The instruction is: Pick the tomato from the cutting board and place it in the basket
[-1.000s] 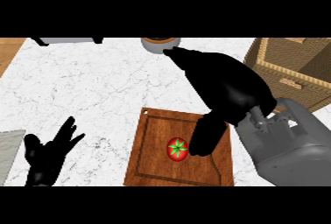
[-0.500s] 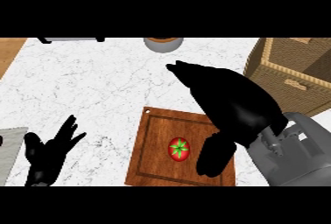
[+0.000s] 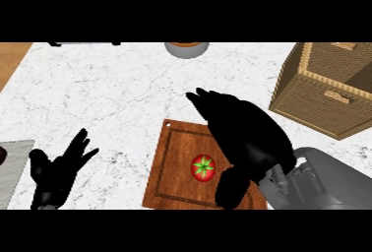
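The tomato (image 3: 204,167) lay on the board (image 3: 173,167), our right hand (image 3: 247,142) spread open just beside it, thumb low. To grasp well, we judged, fingers had to curl around it before the lift to the basket (image 3: 330,88). Our left hand (image 3: 58,170) rested open near the left edge.

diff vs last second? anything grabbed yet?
Nothing grabbed. The right hand has slid toward the near edge of the cutting board, its thumb dropping past the tomato; the hand is open beside the tomato, not closed on it. Tomato, board, basket and the resting left hand at lower left are unchanged.
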{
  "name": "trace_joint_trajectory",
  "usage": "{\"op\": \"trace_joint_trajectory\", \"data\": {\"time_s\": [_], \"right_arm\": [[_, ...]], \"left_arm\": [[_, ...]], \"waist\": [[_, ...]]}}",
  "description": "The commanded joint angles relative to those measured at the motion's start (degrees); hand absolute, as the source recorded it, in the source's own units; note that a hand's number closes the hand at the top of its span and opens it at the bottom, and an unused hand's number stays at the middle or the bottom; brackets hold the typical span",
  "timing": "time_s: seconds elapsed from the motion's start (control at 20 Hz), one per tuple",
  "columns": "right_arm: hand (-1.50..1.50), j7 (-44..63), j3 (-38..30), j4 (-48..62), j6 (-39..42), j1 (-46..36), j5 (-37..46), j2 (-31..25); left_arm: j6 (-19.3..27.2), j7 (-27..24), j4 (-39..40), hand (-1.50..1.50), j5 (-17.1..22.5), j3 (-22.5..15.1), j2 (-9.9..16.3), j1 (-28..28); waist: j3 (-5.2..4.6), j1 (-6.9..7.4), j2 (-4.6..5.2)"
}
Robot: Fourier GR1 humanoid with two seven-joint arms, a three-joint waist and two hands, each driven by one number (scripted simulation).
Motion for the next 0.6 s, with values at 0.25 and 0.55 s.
{"op": "trace_joint_trajectory", "data": {"time_s": [0.25,0.55], "right_arm": [[-1.50,7.22,7.90,1.68,-4.15,7.13,8.94,3.83],[-1.50,4.54,5.27,3.61,-2.92,8.66,10.45,4.01]], "left_arm": [[1.84,3.51,6.60,0.00,-2.60,-1.73,-1.90,-0.97],[-1.68,2.07,5.70,0.00,-1.41,-0.46,0.24,1.83]], "waist": [[-0.60,-0.07,0.86],[-0.58,0.78,0.87]]}}
